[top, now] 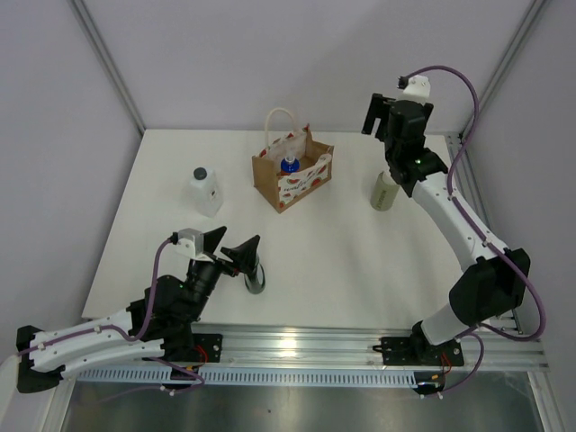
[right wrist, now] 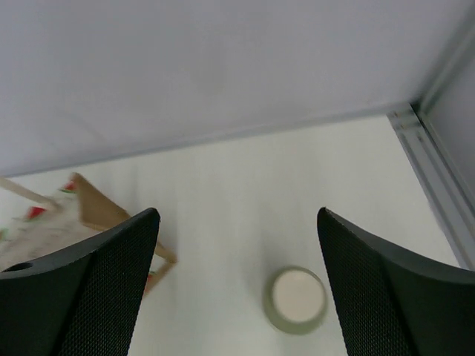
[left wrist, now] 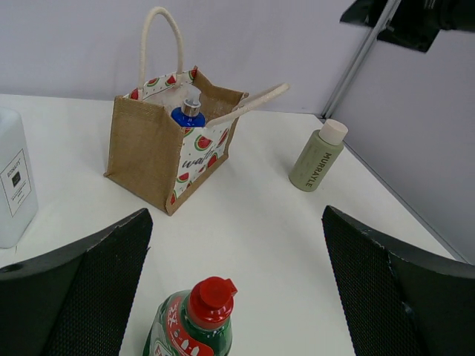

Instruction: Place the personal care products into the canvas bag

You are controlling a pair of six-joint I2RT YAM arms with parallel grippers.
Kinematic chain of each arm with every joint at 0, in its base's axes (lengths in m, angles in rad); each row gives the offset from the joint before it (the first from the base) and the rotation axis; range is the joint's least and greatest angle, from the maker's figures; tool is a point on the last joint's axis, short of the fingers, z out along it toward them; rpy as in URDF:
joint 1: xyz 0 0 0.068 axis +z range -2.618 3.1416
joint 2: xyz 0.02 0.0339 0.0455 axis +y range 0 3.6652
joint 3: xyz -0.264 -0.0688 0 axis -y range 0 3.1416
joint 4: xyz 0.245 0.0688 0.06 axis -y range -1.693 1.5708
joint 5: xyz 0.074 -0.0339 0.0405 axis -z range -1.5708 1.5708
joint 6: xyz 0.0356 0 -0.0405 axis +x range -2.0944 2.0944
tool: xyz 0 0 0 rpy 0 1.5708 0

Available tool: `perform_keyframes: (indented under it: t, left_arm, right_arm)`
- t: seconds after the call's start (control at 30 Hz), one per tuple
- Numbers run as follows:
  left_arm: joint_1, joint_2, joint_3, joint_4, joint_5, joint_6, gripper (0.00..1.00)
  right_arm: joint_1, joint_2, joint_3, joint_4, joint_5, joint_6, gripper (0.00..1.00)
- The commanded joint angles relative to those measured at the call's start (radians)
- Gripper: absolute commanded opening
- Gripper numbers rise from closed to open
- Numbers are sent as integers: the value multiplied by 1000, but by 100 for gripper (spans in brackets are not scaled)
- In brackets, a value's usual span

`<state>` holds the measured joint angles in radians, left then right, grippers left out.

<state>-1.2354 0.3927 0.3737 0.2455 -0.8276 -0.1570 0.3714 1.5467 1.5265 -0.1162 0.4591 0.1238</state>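
The canvas bag [top: 290, 180] [left wrist: 145, 152] stands at the back middle of the table, and its corner shows in the right wrist view [right wrist: 100, 215]. The blue-capped bottle [top: 289, 165] [left wrist: 188, 116] sits inside it. A dark green bottle with a red cap [top: 255, 274] [left wrist: 197, 319] stands upright just below my open left gripper [top: 232, 245] [left wrist: 236, 222], untouched. The beige-olive bottle [top: 384, 191] [left wrist: 318, 157] [right wrist: 297, 299] stands right of the bag. My right gripper [top: 385, 121] [right wrist: 237, 219] hangs open above it, holding nothing. A translucent white bottle [top: 205, 191] [left wrist: 11, 178] stands left of the bag.
One rope handle [left wrist: 159, 44] of the bag stands upright and the other [left wrist: 249, 104] lies across its opening. Grey walls and a metal frame post [left wrist: 364, 59] close the table at the back and right. The table's right edge rail [right wrist: 434, 170] runs near the beige-olive bottle.
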Motion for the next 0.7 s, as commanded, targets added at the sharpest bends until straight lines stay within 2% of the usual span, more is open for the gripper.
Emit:
perform_keyframes:
  t: [0.0,0.23,0.4,0.67]
  left_arm:
    - [-7,11,2,34,-8,-7,99]
    - [-6,18,5,34,-5,-9,99]
    - [-6,32,5,38,2,-7,99]
    - [-7,35,10,35,-2,-7,100]
  right_arm:
    - [-64,10,-67,-75,9,71,91]
    - [-75,0,-231,-24,-48,76,95]
    - [-80,26,-290,6,-22,51,96]
    - [-109,69,-354,53,-77,63,96]
